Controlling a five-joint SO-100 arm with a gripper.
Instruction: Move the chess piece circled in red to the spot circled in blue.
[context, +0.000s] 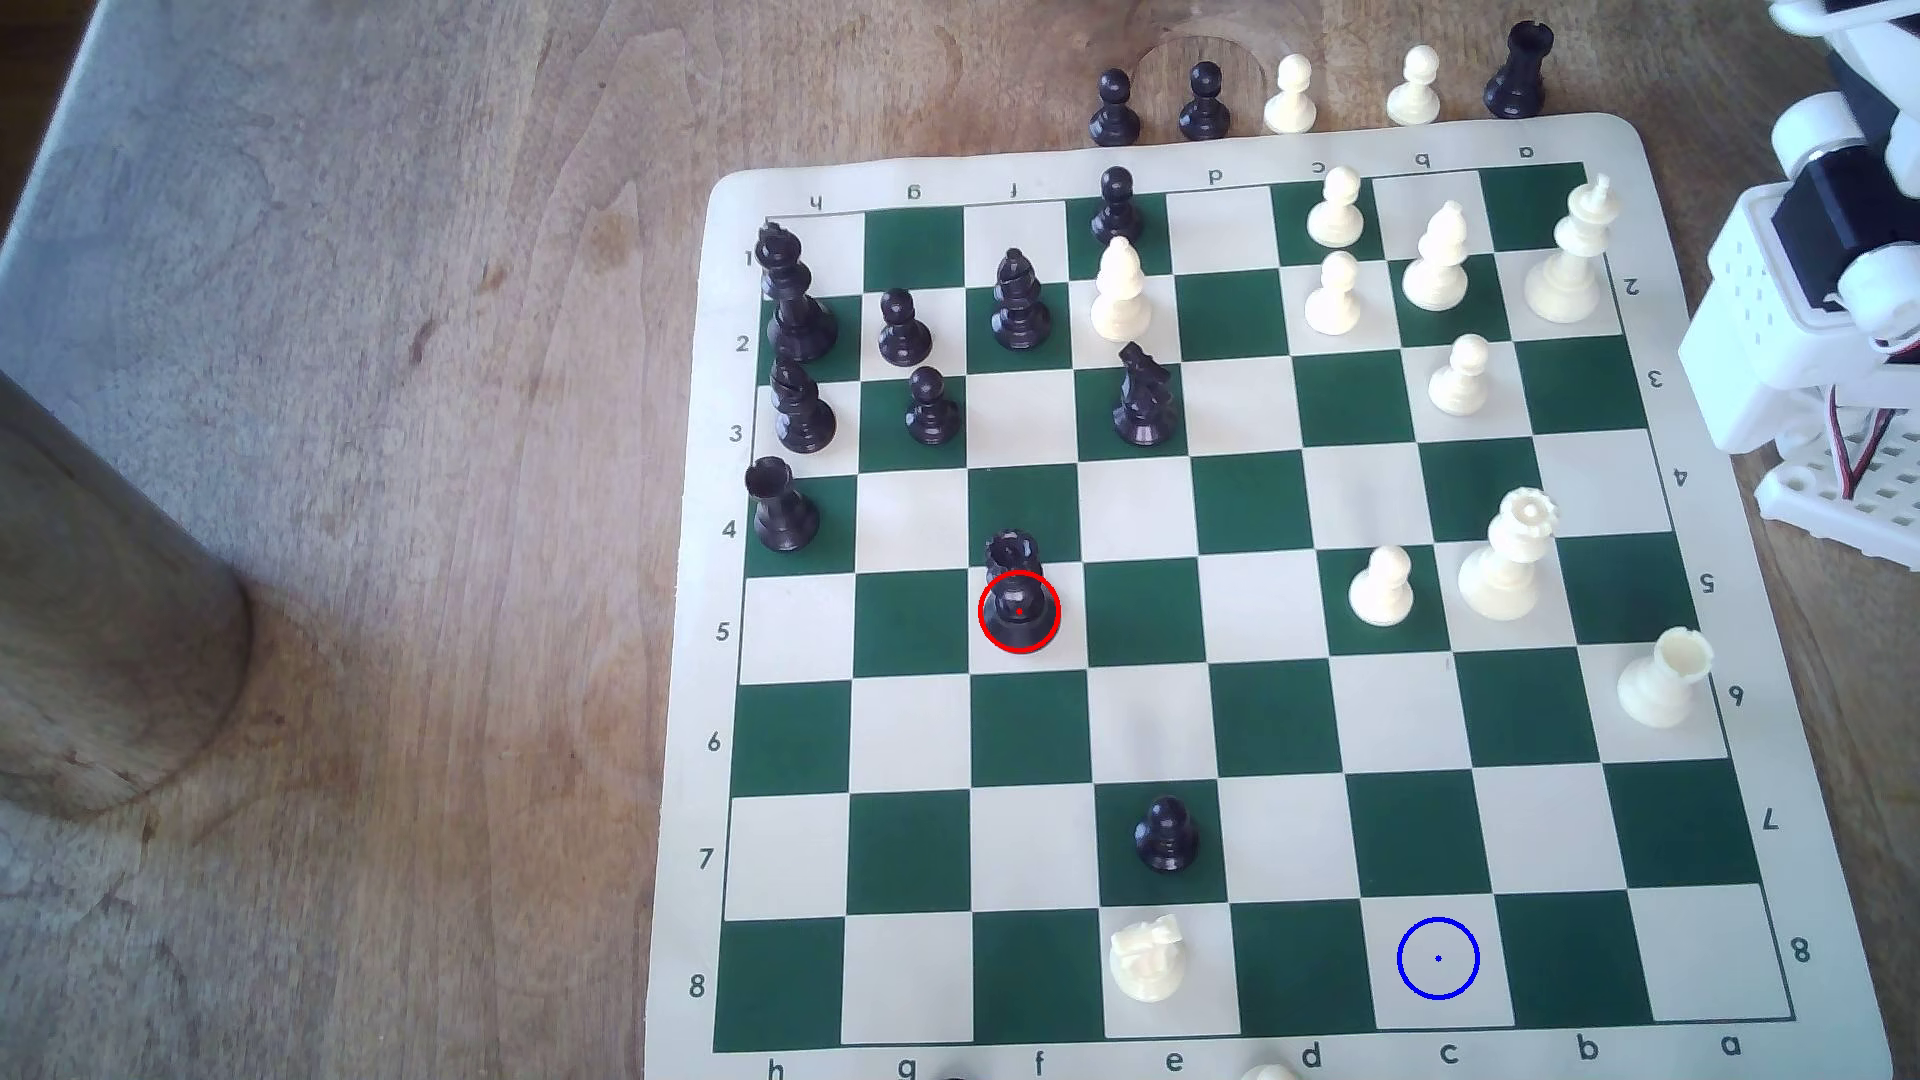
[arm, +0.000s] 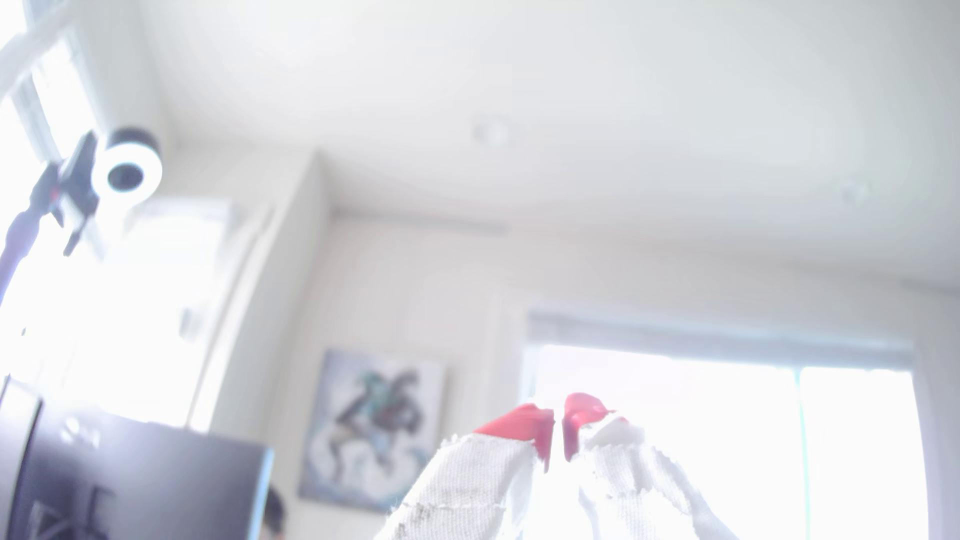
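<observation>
Looking from the black queen (context: 1018, 597), we see a black pawn (context: 1167, 833) between it and the blue-ringed square (context: 1438, 957) — jaws nearly closed, empty.

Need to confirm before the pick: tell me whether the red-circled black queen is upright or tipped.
Upright. In the exterior view the black queen stands on its round base on a cream square, coronet on top.

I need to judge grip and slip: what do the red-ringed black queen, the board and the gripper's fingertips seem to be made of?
Black queen: likely moulded plastic, with glossy highlights.
Board: looks like a thin flexible roll-up mat, vinyl perhaps; rounded corner, printed squares, matte.
Gripper: white fingers with a woven, frayed look, maybe fabric tape; red fingertips smooth, possibly rubbery. Blur leaves this open.
</observation>
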